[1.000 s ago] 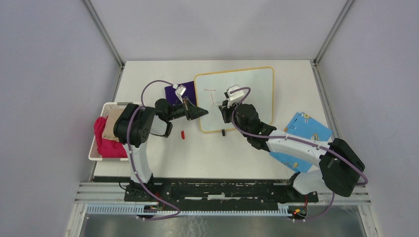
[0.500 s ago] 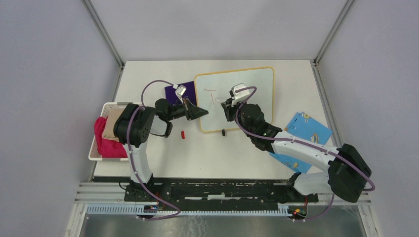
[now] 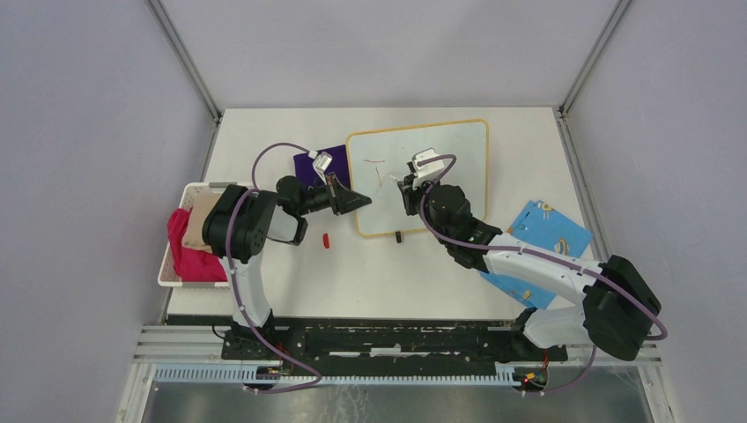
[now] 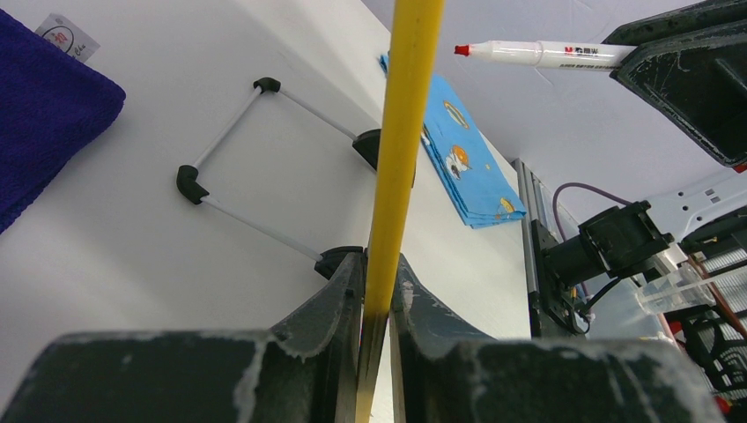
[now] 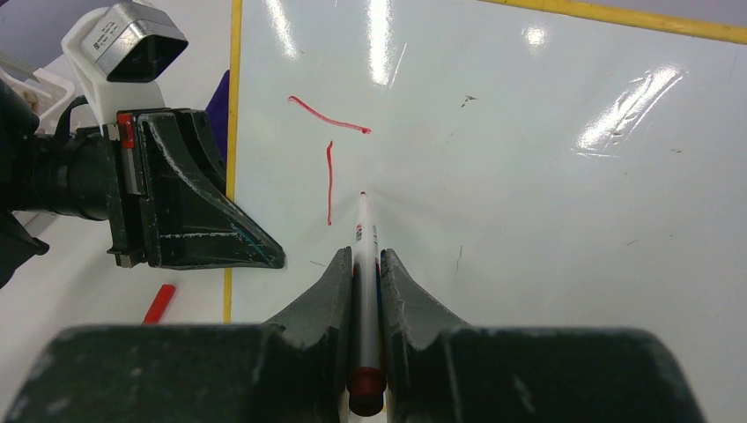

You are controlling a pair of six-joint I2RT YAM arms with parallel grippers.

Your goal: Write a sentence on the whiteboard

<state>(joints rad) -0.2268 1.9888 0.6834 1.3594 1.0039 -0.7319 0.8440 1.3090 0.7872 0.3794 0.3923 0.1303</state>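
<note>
The whiteboard [image 3: 440, 167], with a thin yellow-orange frame, is propped up at the table's middle back. Two red strokes [image 3: 377, 166] form a T near its upper left; they also show in the right wrist view [image 5: 329, 176]. My left gripper [image 3: 359, 201] is shut on the board's left frame edge [image 4: 401, 132], with the jaws either side of it [image 4: 379, 260]. My right gripper [image 3: 407, 187] is shut on a red marker [image 5: 364, 238]. Its tip points at the board just right of the vertical stroke. In the left wrist view the marker [image 4: 546, 55] seems a little off the surface.
A red marker cap [image 3: 326, 240] lies on the table left of the board. A purple cloth [image 3: 313, 163] lies behind my left gripper. A white basket [image 3: 172, 264] with pink and beige cloths stands at the left edge. A blue patterned sheet [image 3: 542, 238] lies at the right.
My right gripper has moved a little up with the marker, and the vertical red stroke still shows under the horizontal one. The left arm has not moved.
</note>
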